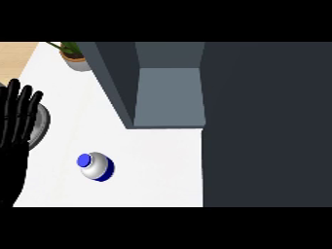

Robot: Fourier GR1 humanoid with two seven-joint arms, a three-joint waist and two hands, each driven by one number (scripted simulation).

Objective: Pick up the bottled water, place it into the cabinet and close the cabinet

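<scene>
The bottled water [95,167] stands upright on the white counter [154,165], seen from above as a pale rounded body with a blue cap and a blue band. My left hand [7,131] rests at the view's left edge, open, fingers straight and pointing up, a short way left of the bottle and not touching it. The cabinet [170,97] stands behind and to the right of the bottle, its lighter grey inside showing between dark grey walls. My right hand does not show.
A broad dark panel [272,126] fills the right side of the view, beside the cabinet's opening. A potted plant [73,56] stands at the counter's back left. Behind my left hand, a grey rounded object [43,124] peeks out.
</scene>
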